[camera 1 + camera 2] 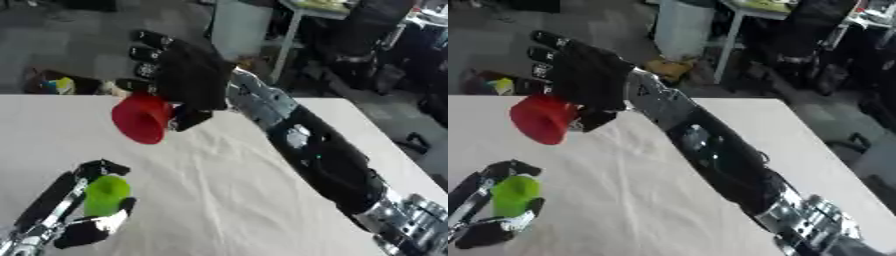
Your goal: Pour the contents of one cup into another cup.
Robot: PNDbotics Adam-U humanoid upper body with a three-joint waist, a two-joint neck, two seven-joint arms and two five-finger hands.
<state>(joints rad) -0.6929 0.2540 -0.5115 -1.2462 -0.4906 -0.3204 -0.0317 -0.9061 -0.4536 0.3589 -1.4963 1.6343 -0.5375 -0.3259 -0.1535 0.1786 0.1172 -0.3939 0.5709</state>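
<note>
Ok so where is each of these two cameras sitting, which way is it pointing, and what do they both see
Left eye view: in the robot's head, looking down at the white table; shows the right hand holding the red cup tipped sideways, and the left hand around the green cup.
Right eye view: same head, set slightly to the right, same downward look; everything sits further left in it.
Shared: both hands, both cups, the table and the cluttered floor beyond.

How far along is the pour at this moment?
Both cups are picked up. The right hand holds the red cup tipped on its side, up and away from the green cup in the left hand. Whether anything has been poured cannot be seen.
</note>
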